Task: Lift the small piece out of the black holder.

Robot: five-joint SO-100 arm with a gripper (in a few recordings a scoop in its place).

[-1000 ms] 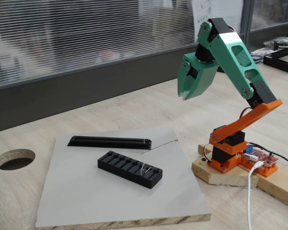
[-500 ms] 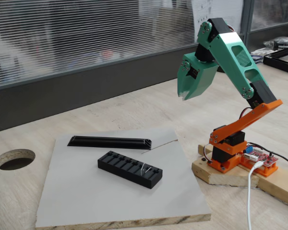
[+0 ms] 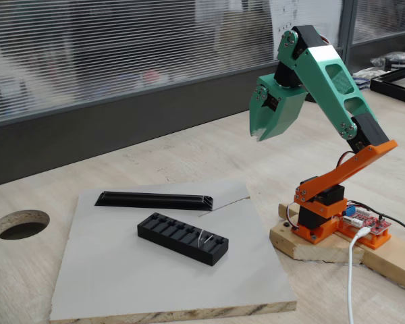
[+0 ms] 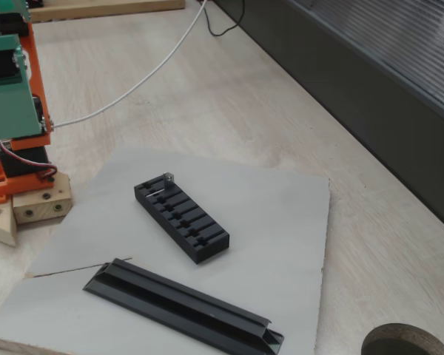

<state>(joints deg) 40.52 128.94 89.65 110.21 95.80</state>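
In a fixed view the green arm rises from its orange base (image 3: 324,209) at the right of the frame, and its pincer (image 3: 258,135) hangs high in the upper right, pointing down and well apart from everything on the board. Whether the pincer's tips are parted or closed I cannot tell from this angle — they sit too close together and too small to judge.

The black holder (image 3: 182,237) lies flat on the grey board (image 3: 121,283) near the centre of the frame, its row of slots facing up. The small piece (image 3: 202,237) stands in one of the slots close to the holder's right end, a thin pale sliver poking up above the top. In the other fixed view the holder (image 4: 181,217) runs diagonally across the middle of the frame, and the piece (image 4: 166,180) sits at its upper-left end, the end nearer the robot's base.

The long black rail (image 3: 155,200) lies on the same board just behind the holder, apart from it; in the other fixed view the rail (image 4: 185,307) crosses the lower part of the frame.

The board rests on a pale wooden desk (image 3: 209,148) with a round hole (image 3: 20,223) at the left edge — a white cable (image 4: 133,89) trails across the desk in the upper left of the other fixed view.
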